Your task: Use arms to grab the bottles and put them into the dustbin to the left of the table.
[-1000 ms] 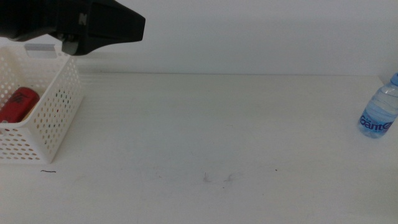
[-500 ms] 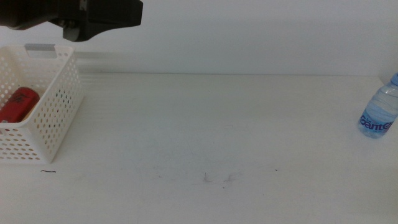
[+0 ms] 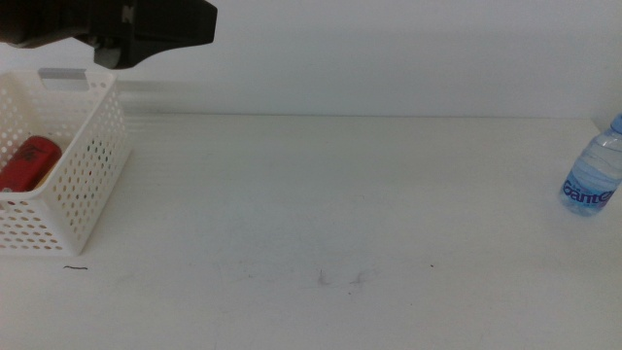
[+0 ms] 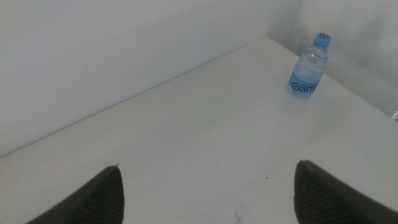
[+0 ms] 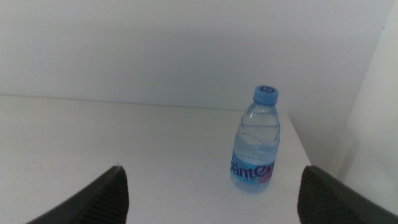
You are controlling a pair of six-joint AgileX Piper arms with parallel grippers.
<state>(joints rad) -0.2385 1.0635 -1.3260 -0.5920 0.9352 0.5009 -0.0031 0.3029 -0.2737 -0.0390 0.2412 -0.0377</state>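
**Hovering over the basket, one bottle far right**

Starting at the upper left of the middle view, we see the left gripper [image 3: 160,29] as a dark shape hanging above the far rim of the white basket [image 3: 92,165]. We cannot read its jaws from that angle, but in the left wrist view the two dark jaws stand wide apart with nothing between them, only bare table showing in the gap.

At the left edge sits the basket, perforated on its sides, with a grey tab [image 3: 70,75] on its far rim. Inside it, against the left side, lies the red can [image 3: 27,162], tilted on its side.

Moving right, the white table [image 3: 330,194] stretches across the frame, with a few faint dark scuffs [image 3: 340,278] near the lower middle and a short dark mark [image 3: 76,268] just in front of the basket.

At the far right edge stands the water bottle [image 3: 591,182], upright, with a blue cap and blue label, well apart from the basket.

The right gripper [image 5: 211,199] shows only in the right wrist view: its jaws are spread wide and empty, with the bottle upright on the table beyond them, near the table's corner.
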